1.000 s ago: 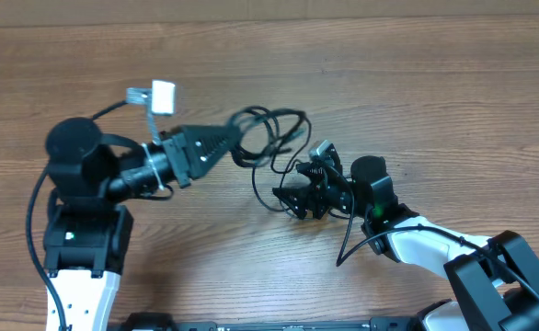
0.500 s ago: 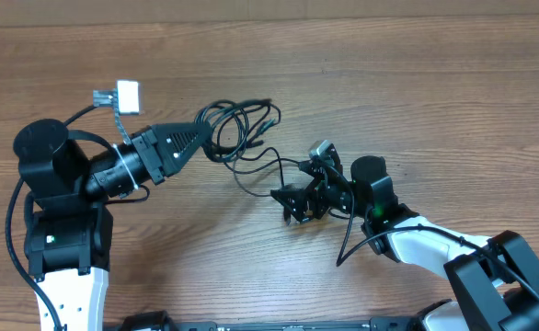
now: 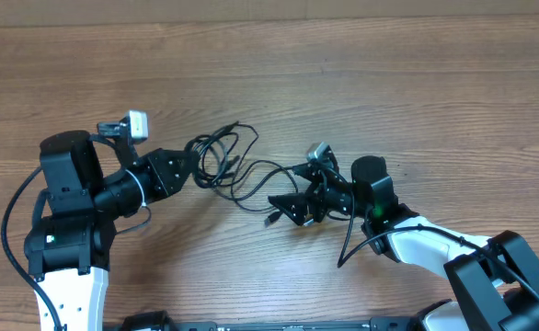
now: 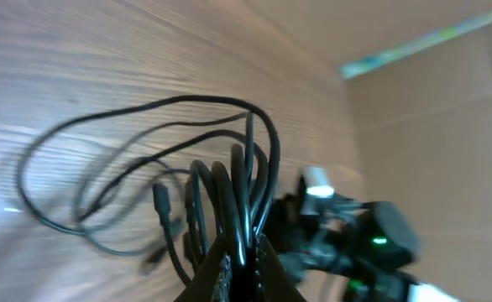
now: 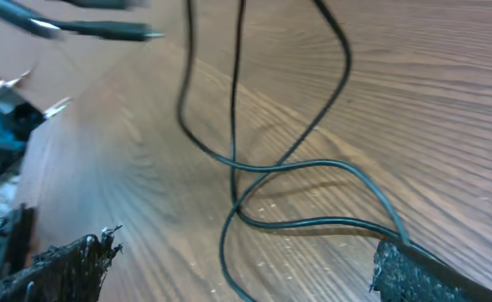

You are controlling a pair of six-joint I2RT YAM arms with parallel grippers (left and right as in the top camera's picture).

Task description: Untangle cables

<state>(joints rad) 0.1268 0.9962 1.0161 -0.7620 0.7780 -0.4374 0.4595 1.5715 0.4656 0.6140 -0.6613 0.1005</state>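
The thin black cables (image 3: 218, 154) lie in a loose tangle of loops at the table's middle left. My left gripper (image 3: 194, 159) is shut on a bunch of these loops; in the left wrist view the cables (image 4: 229, 168) rise from between its closed fingers (image 4: 242, 262). One strand (image 3: 271, 169) runs right to my right gripper (image 3: 286, 208), which is open. In the right wrist view its fingers (image 5: 242, 268) are wide apart, and a crossing cable (image 5: 313, 222) lies on the wood between them, touching the right finger. A small plug (image 5: 103, 29) hangs at the upper left.
The wooden table (image 3: 389, 92) extends to a cardboard wall at the back edge. A loose plug end (image 3: 271, 221) lies by my right gripper. My right arm's thicker black wire (image 3: 350, 244) loops beside its wrist.
My left gripper has pulled the cable bundle to the left, and its arm has turned. The strand toward my right gripper has drawn out longer. The right arm has barely moved.
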